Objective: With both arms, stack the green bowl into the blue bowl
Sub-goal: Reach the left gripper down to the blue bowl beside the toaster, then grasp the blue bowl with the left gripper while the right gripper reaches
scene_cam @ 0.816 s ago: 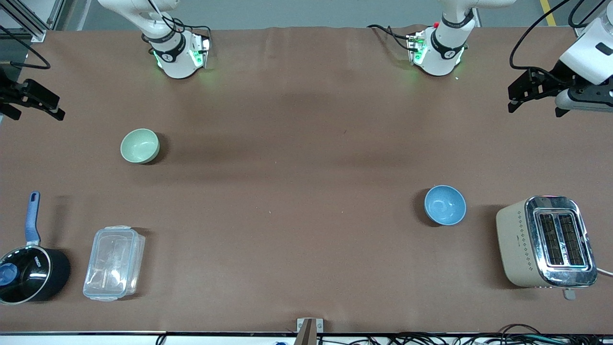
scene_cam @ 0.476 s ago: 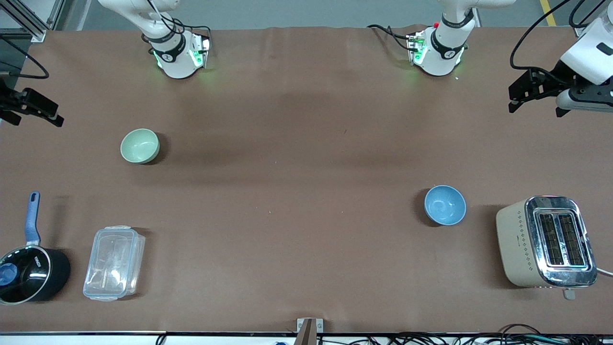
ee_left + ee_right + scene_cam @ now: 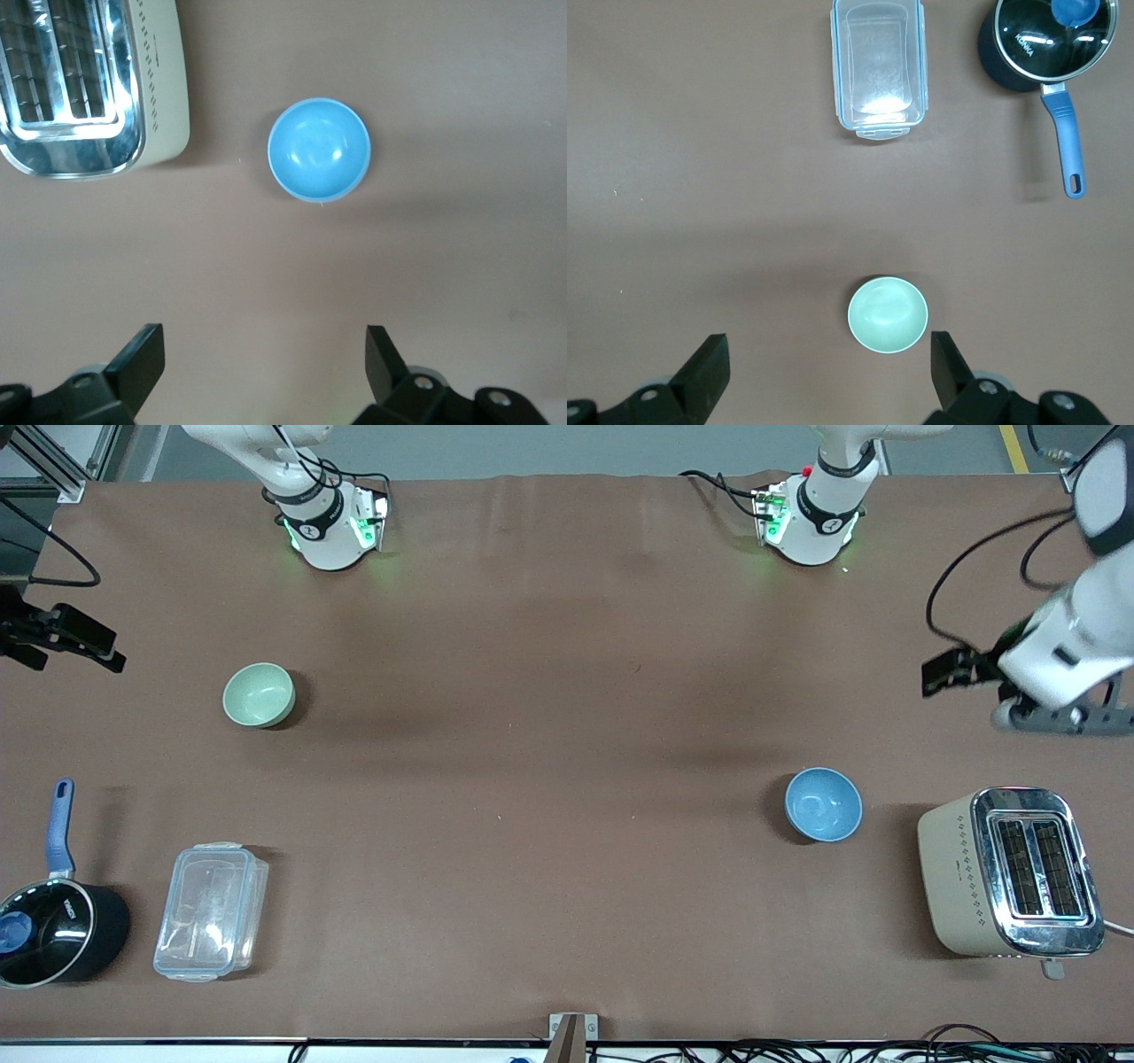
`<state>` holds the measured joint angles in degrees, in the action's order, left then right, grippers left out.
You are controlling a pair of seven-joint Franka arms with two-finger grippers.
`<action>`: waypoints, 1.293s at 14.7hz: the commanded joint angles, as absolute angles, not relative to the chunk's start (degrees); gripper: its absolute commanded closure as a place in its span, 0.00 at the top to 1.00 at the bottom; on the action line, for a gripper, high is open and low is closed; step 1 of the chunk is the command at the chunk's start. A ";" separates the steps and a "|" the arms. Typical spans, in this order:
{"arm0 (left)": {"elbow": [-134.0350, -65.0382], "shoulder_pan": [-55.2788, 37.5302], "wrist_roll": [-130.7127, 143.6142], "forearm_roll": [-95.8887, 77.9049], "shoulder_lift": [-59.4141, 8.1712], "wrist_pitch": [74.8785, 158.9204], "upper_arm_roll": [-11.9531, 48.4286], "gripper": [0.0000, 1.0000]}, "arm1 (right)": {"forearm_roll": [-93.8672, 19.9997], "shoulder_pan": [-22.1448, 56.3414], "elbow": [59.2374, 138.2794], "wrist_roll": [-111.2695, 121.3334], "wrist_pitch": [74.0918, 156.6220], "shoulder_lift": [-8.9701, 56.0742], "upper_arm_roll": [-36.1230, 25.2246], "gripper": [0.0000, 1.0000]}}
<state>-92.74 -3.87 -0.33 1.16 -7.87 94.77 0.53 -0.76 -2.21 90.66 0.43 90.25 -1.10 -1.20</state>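
The green bowl (image 3: 259, 695) sits upright and empty on the brown table toward the right arm's end; it also shows in the right wrist view (image 3: 888, 314). The blue bowl (image 3: 823, 804) sits upright and empty toward the left arm's end, beside the toaster; it also shows in the left wrist view (image 3: 319, 148). My right gripper (image 3: 78, 640) hangs high at the table's end, open and empty (image 3: 828, 372), apart from the green bowl. My left gripper (image 3: 952, 671) hangs high over the table's other end, open and empty (image 3: 262, 367), apart from the blue bowl.
A beige and chrome toaster (image 3: 1010, 872) stands beside the blue bowl. A clear plastic lidded box (image 3: 211, 912) and a black saucepan with a blue handle (image 3: 55, 921) stand nearer to the front camera than the green bowl.
My left arm has swung down the view, bringing its gripper closer to the blue bowl. My right gripper has shifted slightly the same way. Both bowls are unmoved.
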 commanded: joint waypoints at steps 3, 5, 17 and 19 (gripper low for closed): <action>-101.32 -1.93 -0.18 2.11 -12.82 109.04 0.62 1.00 | -0.62 -2.55 90.88 0.61 90.35 -0.79 -0.97 1.00; -104.14 -2.02 0.00 2.11 -15.37 114.32 0.62 1.00 | -0.62 -2.90 92.01 3.50 90.35 -0.79 -1.05 1.00; -110.21 -1.32 -0.18 1.23 -27.86 131.92 0.88 0.64 | -1.23 -14.40 110.04 18.27 107.66 4.46 -1.41 1.00; -109.87 -1.32 -0.09 1.23 -28.56 131.92 0.97 0.45 | -3.15 -16.16 110.13 18.72 108.10 8.77 -1.41 1.00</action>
<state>-109.86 -1.50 -0.31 1.17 -28.42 131.32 0.65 -1.28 -13.94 109.95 17.54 107.13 5.02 -2.15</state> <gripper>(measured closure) 0.269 0.000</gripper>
